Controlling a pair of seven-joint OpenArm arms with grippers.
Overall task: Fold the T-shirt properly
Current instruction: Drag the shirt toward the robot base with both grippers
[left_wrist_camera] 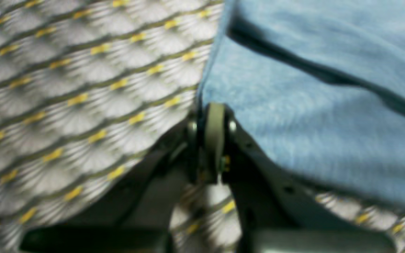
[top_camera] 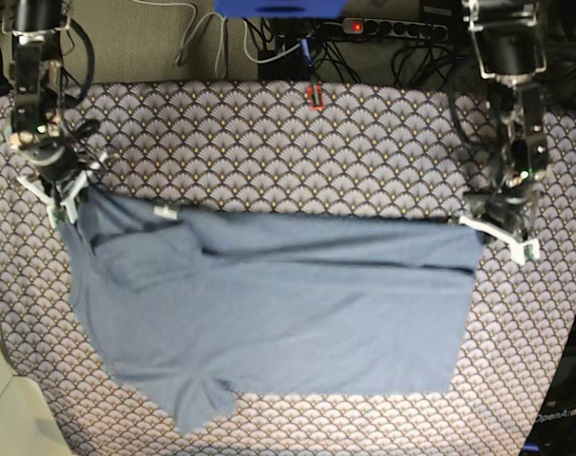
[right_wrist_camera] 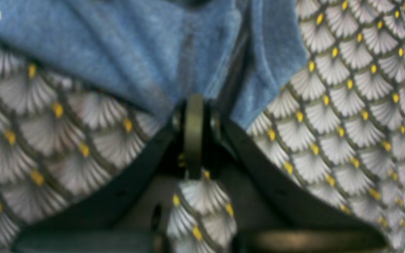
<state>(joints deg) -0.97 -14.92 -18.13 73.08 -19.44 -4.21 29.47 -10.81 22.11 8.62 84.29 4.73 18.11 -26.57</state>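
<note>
- T-shirt [top_camera: 288, 323]: soft cloth, matt, slate-blue, faintly heathered, fuzzy nap in the wrist views.
- Tablecloth [top_camera: 269, 142]: woven cloth, matt, printed grey scallops with yellow dots.
- Left gripper [left_wrist_camera: 213, 140], right gripper [right_wrist_camera: 193, 137]: dark matt plastic arms, dull olive pads.

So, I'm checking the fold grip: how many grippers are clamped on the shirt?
2. The right gripper pinches the T-shirt at its far corner on the base view's left; the left gripper pinches the opposite far corner.

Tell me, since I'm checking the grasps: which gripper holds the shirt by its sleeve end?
The right gripper, at the base view's left, pinches the T-shirt near its sleeves; the left gripper holds the straight hem corner.
</note>
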